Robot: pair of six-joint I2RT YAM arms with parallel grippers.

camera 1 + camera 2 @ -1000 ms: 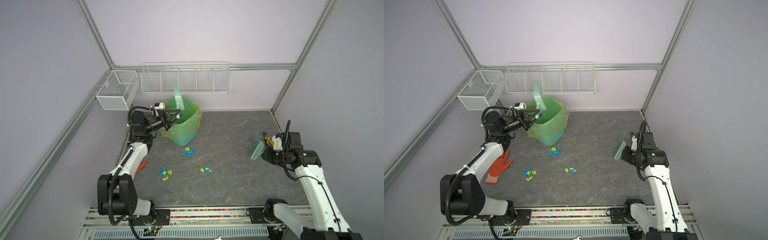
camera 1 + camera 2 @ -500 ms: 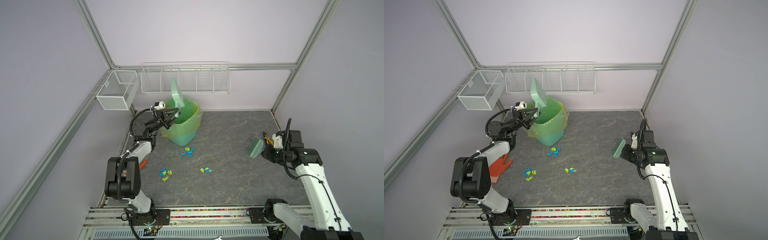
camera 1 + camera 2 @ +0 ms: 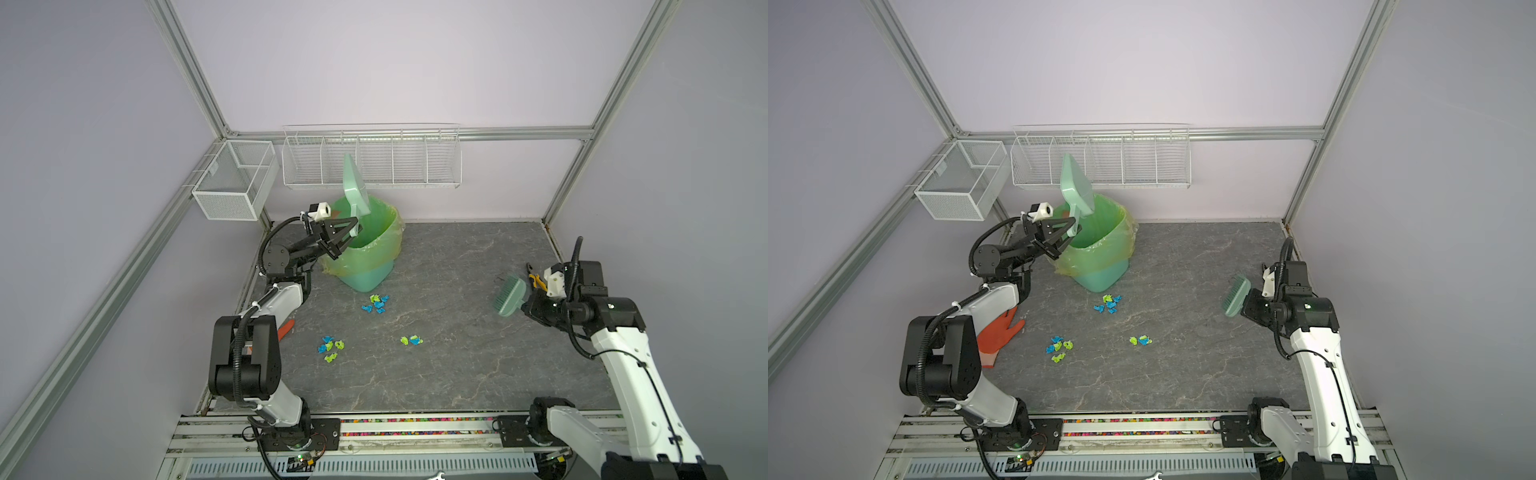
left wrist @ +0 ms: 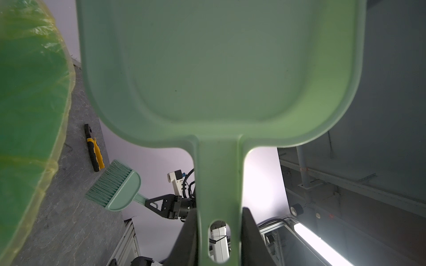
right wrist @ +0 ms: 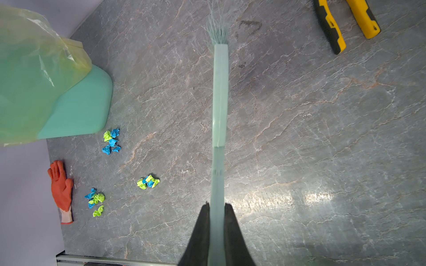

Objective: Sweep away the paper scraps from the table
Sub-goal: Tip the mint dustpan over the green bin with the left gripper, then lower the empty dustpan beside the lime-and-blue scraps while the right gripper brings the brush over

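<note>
Grey marbled table (image 3: 457,374) has a green bin (image 3: 370,266) near its back edge. Left of the bin and further forward lies an orange glove (image 3: 998,336). The left gripper (image 3: 353,227) pinches the handle of a pale green dustpan (image 3: 355,187), which stands up over the bin. The paper scraps (image 3: 376,303) sit in three little heaps on the table in front of the bin. Far right of the bin, the right gripper (image 5: 216,214) is squeezed tight on a green brush (image 3: 509,297), with yellow pliers (image 5: 329,30) close by.

A robot lab test cell: aluminium frame rails (image 3: 519,133), plain lilac wall panels (image 3: 395,62), wire rack (image 3: 370,158).
</note>
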